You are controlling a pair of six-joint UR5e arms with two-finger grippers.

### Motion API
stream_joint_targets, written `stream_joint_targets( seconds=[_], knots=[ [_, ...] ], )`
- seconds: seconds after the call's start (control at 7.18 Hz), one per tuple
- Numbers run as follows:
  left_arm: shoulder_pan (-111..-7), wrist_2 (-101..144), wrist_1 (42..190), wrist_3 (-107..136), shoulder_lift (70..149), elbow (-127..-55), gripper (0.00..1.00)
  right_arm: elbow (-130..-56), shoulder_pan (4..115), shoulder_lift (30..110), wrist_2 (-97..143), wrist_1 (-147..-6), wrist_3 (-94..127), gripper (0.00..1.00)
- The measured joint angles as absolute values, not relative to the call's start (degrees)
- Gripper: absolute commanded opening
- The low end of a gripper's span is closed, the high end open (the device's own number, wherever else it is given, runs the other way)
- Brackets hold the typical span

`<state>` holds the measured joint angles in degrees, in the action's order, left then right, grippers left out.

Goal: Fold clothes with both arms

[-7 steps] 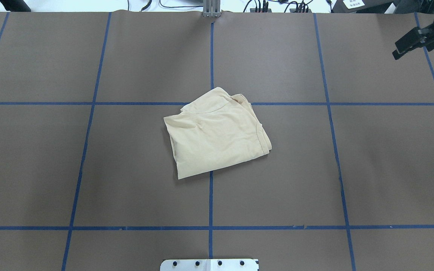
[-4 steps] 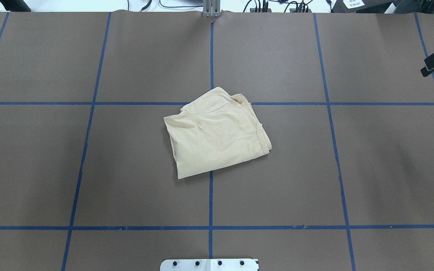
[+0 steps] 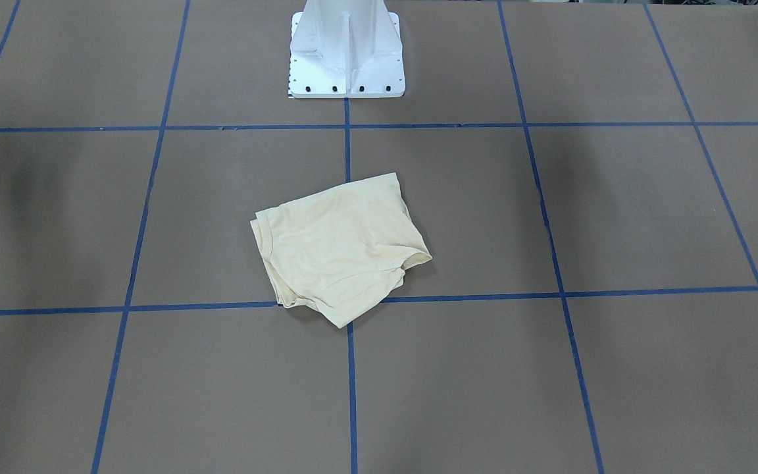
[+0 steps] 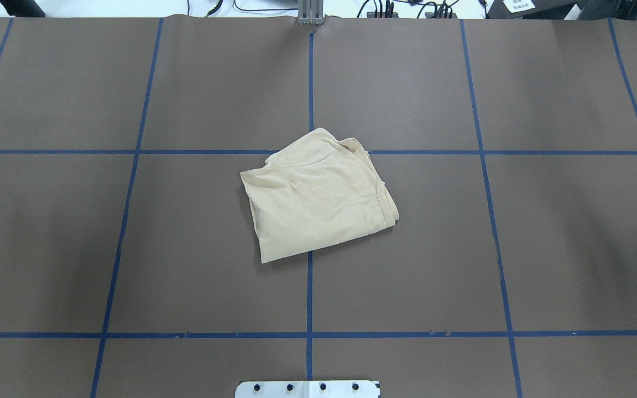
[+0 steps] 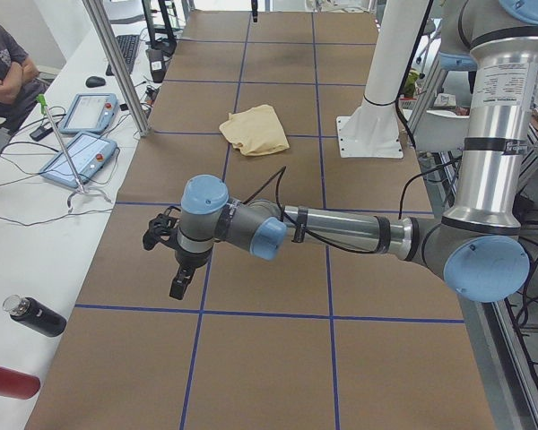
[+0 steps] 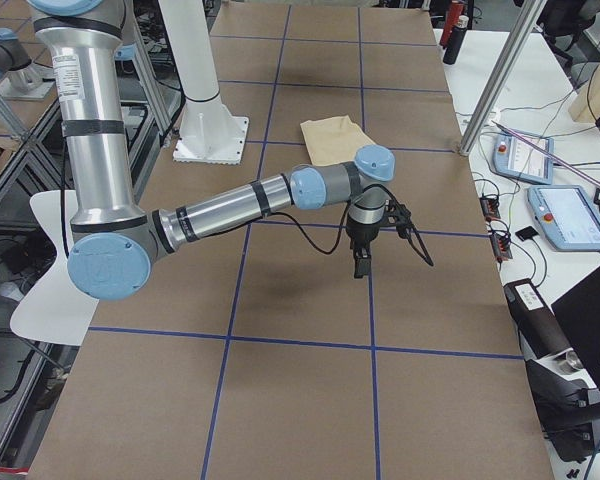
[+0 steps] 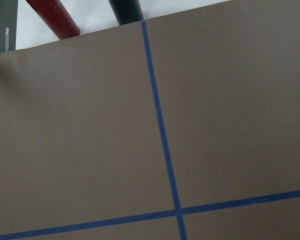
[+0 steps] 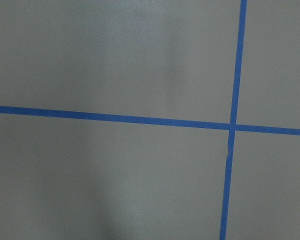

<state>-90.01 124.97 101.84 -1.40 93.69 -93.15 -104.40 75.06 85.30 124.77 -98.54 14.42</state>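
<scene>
Brown paper covers the tabletop (image 4: 186, 83), and blue tape lines (image 4: 310, 293) divide it into large squares. At the middle of the overhead view, over a crossing of those lines, lies the shirt (image 4: 318, 199). It is a compact, slightly skewed packet of several layers, with stacked hems showing along its right edge and a curved seam near its upper edge.

We judge the folding itself to be done, or very nearly so. No sleeve trails out, nothing is spread flat, and neither arm touches the cloth. The left gripper (image 5: 175, 273) hangs over bare paper in the lower left of the left side view, well apart from the shirt. The right gripper (image 6: 361, 262) hangs just below the shirt in the right side view, clear of it, and only a dark sliver of it shows at the right edge of the overhead view. We cannot tell how wide either pair of fingers stands. Both wrist cameras see only paper and tape, and the left one also catches a red bottle (image 7: 52, 17) and a black bottle (image 7: 125, 10) at its top edge. At most, we think, a squaring of the uneven corners is left.

As for writing, the shirt shows plain cream cloth, with no print or tag in sight. A label (image 5: 507, 85) on the near arm's upright tube and a white sticker (image 4: 517, 5) at the overhead view's upper right both carry text too small for us to read.
</scene>
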Motion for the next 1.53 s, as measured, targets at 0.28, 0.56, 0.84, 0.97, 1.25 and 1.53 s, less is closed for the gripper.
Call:
stream_joint_targets(
  seconds=[0.28, 0.56, 0.84, 0.97, 1.25, 1.53],
  knots=[
    [-90.7, 125.1, 90.8, -4.8, 92.9, -95.3, 1.00, -104.0, 75.5, 86.7, 126.6, -98.4, 14.5, 1.00],
    [-90.6, 127.1, 88.1, -5.1, 89.9, -95.1, 1.00, -102.6, 77.4, 88.0, 132.0, -98.3, 14.2, 1.00],
    [-90.5, 129.1, 88.2, -4.6, 89.5, -95.2, 1.00, -96.1, 79.6, 88.5, 135.3, -93.4, 13.1, 1.00],
    [-90.5, 129.3, 88.3, -4.6, 89.5, -95.3, 1.00, -91.3, 80.9, 88.8, 135.9, -87.1, 12.8, 1.00],
    [-90.4, 129.4, 88.3, -4.6, 89.6, -95.2, 1.00, -86.3, 83.1, 89.4, 136.9, -78.9, 12.6, 1.00],
    [-90.4, 129.5, 88.3, -4.6, 89.5, -95.2, 1.00, -89.3, 86.3, 89.8, 137.0, -80.8, 13.0, 1.00]
  ],
)
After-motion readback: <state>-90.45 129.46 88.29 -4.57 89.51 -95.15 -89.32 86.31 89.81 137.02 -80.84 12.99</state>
